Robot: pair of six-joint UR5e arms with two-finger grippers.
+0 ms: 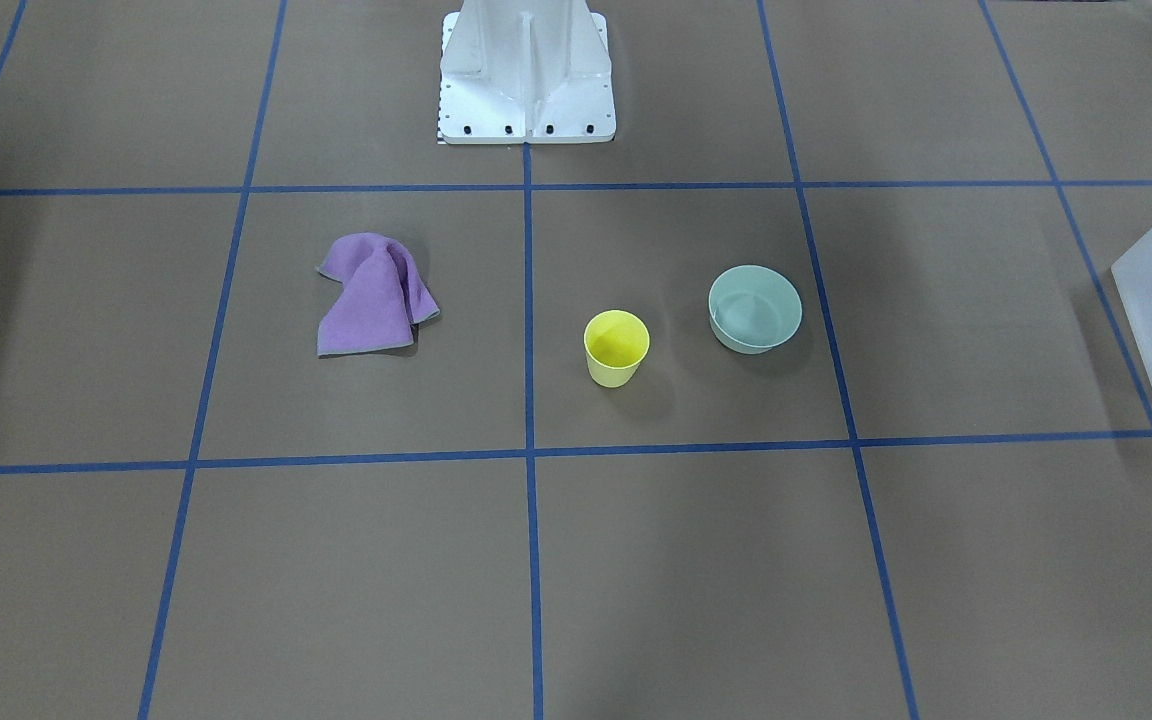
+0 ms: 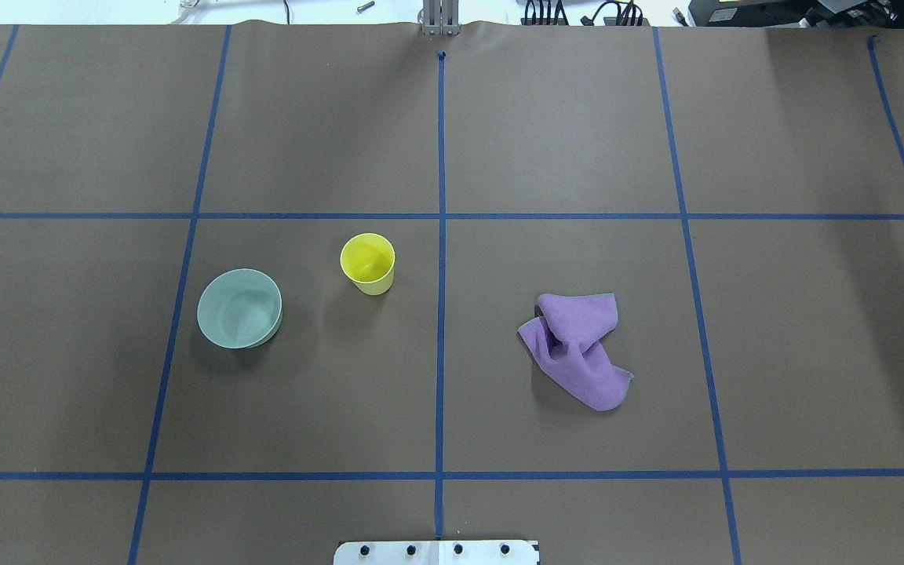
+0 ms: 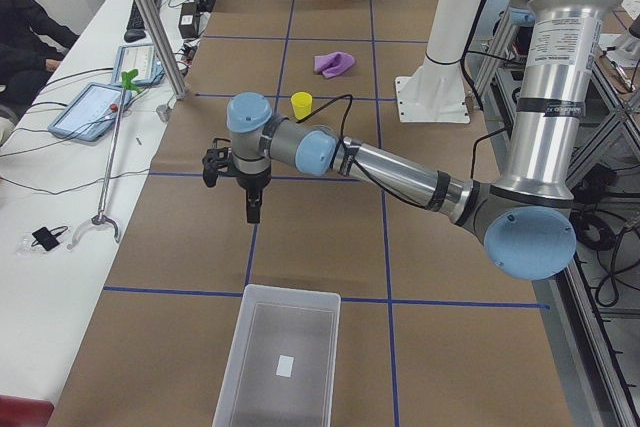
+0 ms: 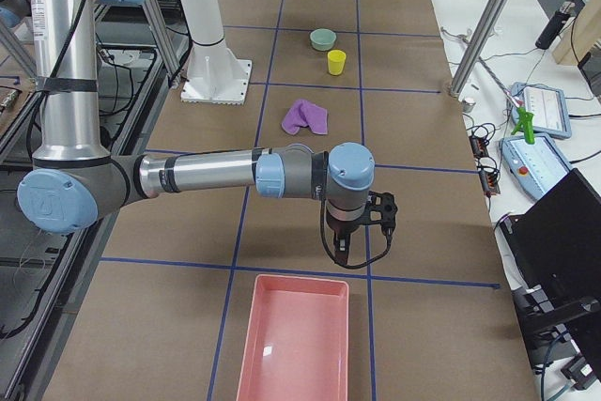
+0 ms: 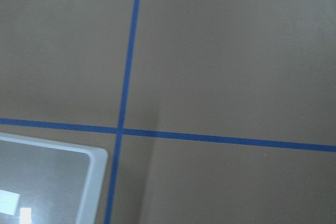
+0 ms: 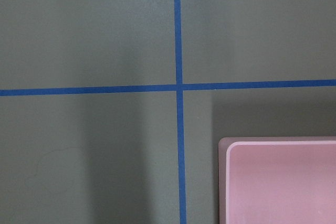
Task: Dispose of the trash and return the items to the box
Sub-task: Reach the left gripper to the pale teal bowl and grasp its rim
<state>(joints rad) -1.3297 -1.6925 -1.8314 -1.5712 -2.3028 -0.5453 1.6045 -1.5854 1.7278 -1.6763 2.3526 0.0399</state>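
Bowl (image 2: 239, 308) near yellow cup (image 2: 368, 263); purple cloth (image 2: 580, 349) apart.

Overhead camera, behind the robot, looks forward and down, pedestal (image 2: 436, 552) at 6 o'clock. The front-facing camera stares steeply back across the table (image 1: 696, 560), pedestal at 12. Both share the mint bowl (image 2: 239, 308), yellow cup (image 2: 368, 263) and purple cloth (image 2: 577, 349), mirrored. End cameras look along the table, the frosted box (image 3: 270, 347) nearest one, a pink tray (image 4: 296, 326) nearest the other. Wrist cameras hang close above the tabletop, each catching what seems a bin corner: left at 7 o'clock, right at 5.
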